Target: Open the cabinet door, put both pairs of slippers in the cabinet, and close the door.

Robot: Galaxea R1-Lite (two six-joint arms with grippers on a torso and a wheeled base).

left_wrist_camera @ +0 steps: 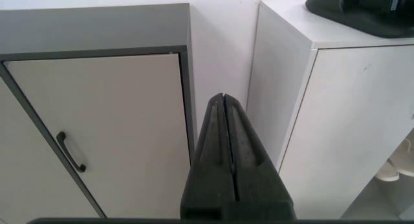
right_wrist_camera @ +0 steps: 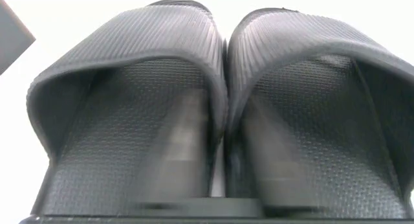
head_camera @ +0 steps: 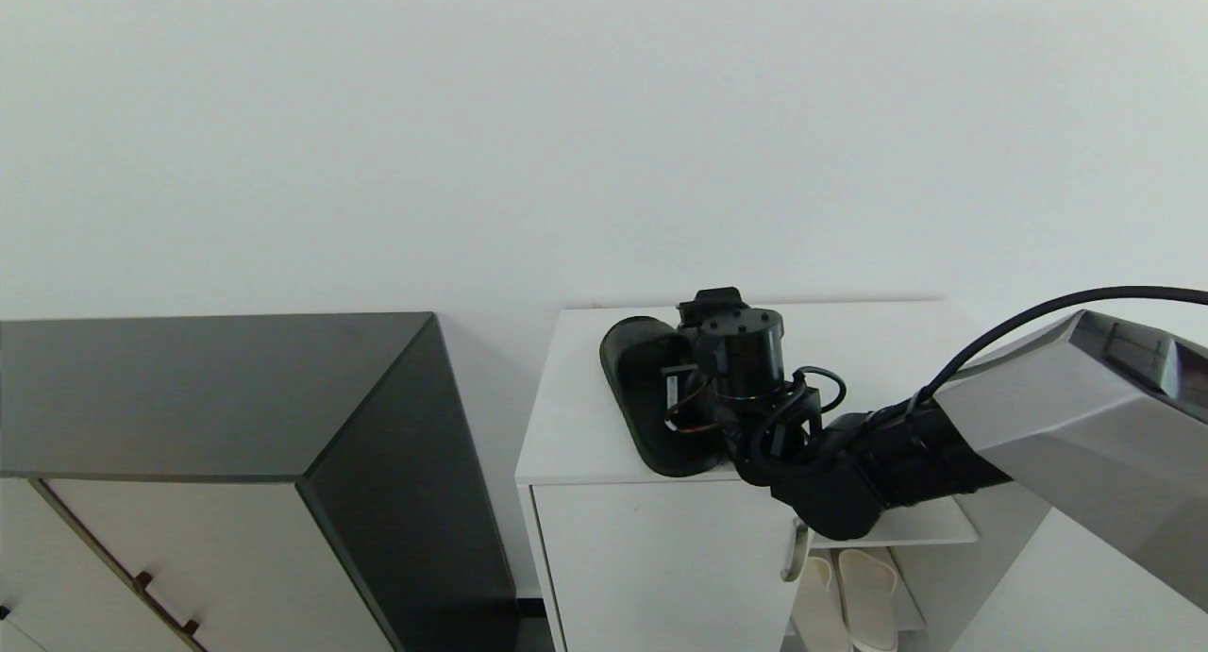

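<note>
A pair of black slippers (head_camera: 637, 397) (right_wrist_camera: 129, 88) lies side by side on top of the white cabinet (head_camera: 576, 426), also seen from the left wrist (left_wrist_camera: 362, 13). My right gripper (head_camera: 687, 388) (right_wrist_camera: 226, 156) reaches into them nearly level. One finger (right_wrist_camera: 184, 149) sits inside each slipper, and the two inner walls are pinched between them. A pair of white slippers (head_camera: 845, 595) (left_wrist_camera: 394, 169) stands on the lower shelf in the cabinet's open right side. My left gripper (left_wrist_camera: 224, 104) hangs low in front of the gap between the two cabinets, shut and holding nothing.
A dark grey cabinet (head_camera: 217, 388) (left_wrist_camera: 97, 30) with a pale door and black handle (left_wrist_camera: 70, 153) stands to the left of the white one. The white cabinet's left door (head_camera: 661, 567) is closed, with a handle (head_camera: 798, 550) at its edge. A bare wall rises behind.
</note>
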